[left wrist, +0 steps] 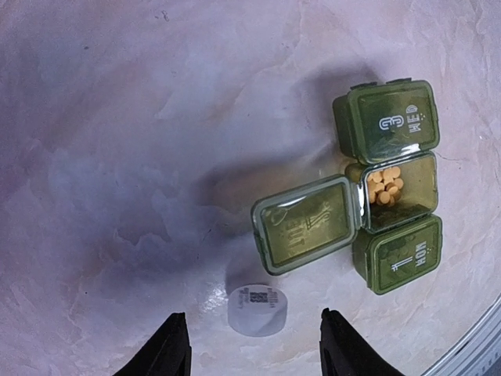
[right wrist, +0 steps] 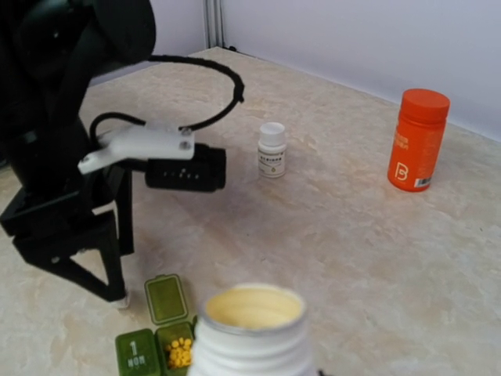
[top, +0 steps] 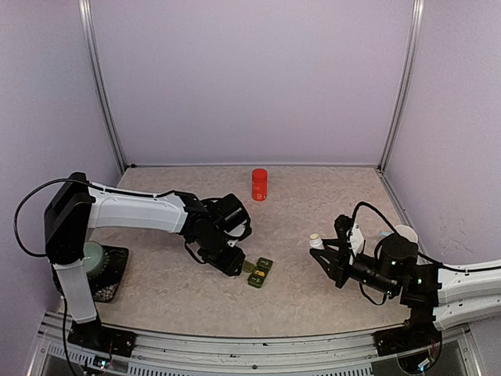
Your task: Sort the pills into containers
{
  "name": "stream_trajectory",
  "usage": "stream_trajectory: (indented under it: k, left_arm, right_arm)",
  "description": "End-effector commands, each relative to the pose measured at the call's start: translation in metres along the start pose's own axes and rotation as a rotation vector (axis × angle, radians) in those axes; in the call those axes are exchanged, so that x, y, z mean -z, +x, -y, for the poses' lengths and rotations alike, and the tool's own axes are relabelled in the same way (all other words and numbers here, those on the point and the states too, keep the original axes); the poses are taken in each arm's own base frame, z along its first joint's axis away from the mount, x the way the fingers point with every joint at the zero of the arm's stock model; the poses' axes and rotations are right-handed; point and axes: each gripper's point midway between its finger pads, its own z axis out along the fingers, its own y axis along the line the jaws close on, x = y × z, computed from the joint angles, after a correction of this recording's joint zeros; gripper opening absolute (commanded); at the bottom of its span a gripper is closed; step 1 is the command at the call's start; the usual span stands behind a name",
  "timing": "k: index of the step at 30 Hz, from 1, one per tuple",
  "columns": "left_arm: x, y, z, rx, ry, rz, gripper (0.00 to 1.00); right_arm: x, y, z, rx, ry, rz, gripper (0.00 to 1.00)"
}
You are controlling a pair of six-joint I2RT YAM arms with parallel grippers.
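Pills (left wrist: 385, 186) in middle container (left wrist: 427, 182); white cap (left wrist: 257, 309) beneath part-open empty left fingers (left wrist: 174, 348); right fingers (top: 326, 254) around open bottle (right wrist: 250, 333).

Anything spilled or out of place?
Nothing spilled. A loose white cap lies on the table beside the containers, below the open left gripper; the right gripper holds the open bottle. The middle lid is open, pills inside.

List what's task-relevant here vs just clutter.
Job:
- containers
- yellow pills in the middle compartment
- open white bottle held by right end effector

Lying about, untouched:
- orange bottle
- small capped white bottle
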Motion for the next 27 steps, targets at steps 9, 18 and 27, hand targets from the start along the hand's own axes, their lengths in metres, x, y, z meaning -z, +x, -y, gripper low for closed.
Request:
stream_trajectory:
  k: [9, 18, 27]
  left_arm:
    - [-0.014, 0.003, -0.007, -0.017, -0.063, -0.04, 0.55]
    - [-0.021, -0.002, -0.017, -0.007, -0.084, -0.042, 0.51]
    - [-0.022, 0.001, -0.017, -0.012, -0.084, -0.051, 0.39]
  right_arm:
    - [0.004, -0.009, 0.0, -0.006, 0.003, 0.028, 0.3]
    - [0.006, -0.009, 0.001, -0.01, 0.001, 0.031, 0.3]
    - [0.005, -0.009, 0.0, -0.008, 0.001, 0.03, 0.3]
